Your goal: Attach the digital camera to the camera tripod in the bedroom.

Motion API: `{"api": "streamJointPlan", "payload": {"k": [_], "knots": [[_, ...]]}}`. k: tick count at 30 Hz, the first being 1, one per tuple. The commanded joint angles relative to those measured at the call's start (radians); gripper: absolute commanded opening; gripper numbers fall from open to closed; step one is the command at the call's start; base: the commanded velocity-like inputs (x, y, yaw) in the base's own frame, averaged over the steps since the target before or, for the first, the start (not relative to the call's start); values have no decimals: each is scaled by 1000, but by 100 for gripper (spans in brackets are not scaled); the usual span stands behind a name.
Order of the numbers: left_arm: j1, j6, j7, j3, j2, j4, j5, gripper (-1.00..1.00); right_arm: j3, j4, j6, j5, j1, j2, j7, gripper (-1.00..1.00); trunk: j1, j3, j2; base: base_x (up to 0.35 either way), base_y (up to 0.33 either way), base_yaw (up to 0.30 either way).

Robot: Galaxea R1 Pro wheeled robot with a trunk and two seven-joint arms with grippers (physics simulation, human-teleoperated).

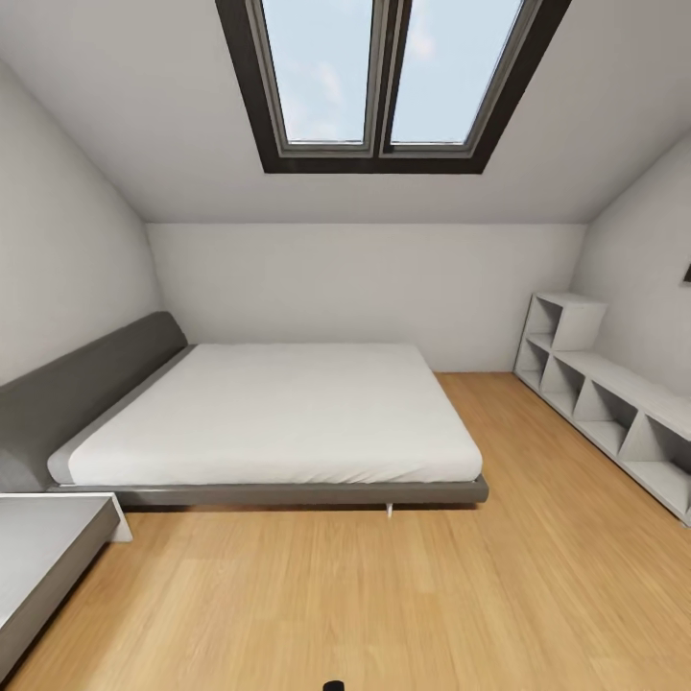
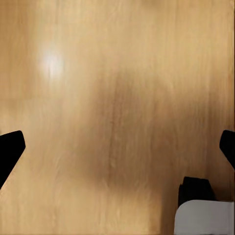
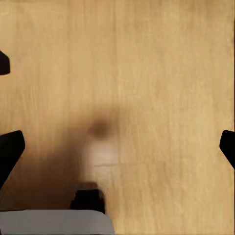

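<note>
A bedroom is seen from the head view: white walls, sloped ceiling, light wood floor. At about 8 o'clock a low grey-topped unit with a white edge is cut off by the frame. Just past it, from 9 o'clock to the centre, a grey-framed bed with a white mattress is laid along the left wall, its grey headboard against that wall. At 12 o'clock a dark-framed double skylight is set in the ceiling, sky visible through it. At 3 to 4 o'clock a white cubby shelf is run along the right wall, its compartments open.

The left gripper is seen in its wrist view spread wide over bare floor, black fingertips at opposite edges, nothing held; a grey and black robot part sits at 5 o'clock. The right gripper is likewise spread wide over the floor, nothing between its fingertips.
</note>
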Motion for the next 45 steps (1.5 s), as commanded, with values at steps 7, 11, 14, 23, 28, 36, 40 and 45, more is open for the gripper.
{"api": "streamJointPlan", "payload": {"k": [7, 11, 14, 23, 28, 36, 40, 45], "knots": [[-2, 353, -2, 5, -6, -432, 2, 100, -2, -434, 56, -1, -1, -7, -70, 100, 0, -1, 0, 0, 0, 0], [-24, 516, -4, 6, -15, -640, 2, 100, -3, -669, 130, -4, -16, -8, -84, 100, 0, -1, 0, 0, 0, 0], [-78, 584, -4, 6, -26, -708, 3, 100, -3, -761, 179, -5, -57, -9, -87, 100, 0, -1, 0, 0, 0, 0], [-367, 726, -37, 7, -61, -637, 75, 100, -3, -850, 317, -10, -311, -8, -89, 100, 0, -1, 0, 0, 0, 0], [-445, 742, -105, 7, -61, -596, 129, 100, 2, -858, 353, -12, -380, 2, -87, 100, 0, -1, 0, 0, 0, 0], [-471, 630, -442, 4, -5, -587, 148, 100, 134, -859, 334, -12, -402, 18, -81, 100, 0, -1, 0, 0, 0, 0], [-473, 547, -545, 1, 7, -559, 147, 100, 152, -843, 327, -12, -403, 20, -81, 100, 0, -1, 0, 0, 0, 0], [-475, 498, -588, 4, 12, -536, 146, 100, 161, -811, 323, -12, -403, 20, -80, 100, 0, -1, 0, 0, 0, 0]]}}
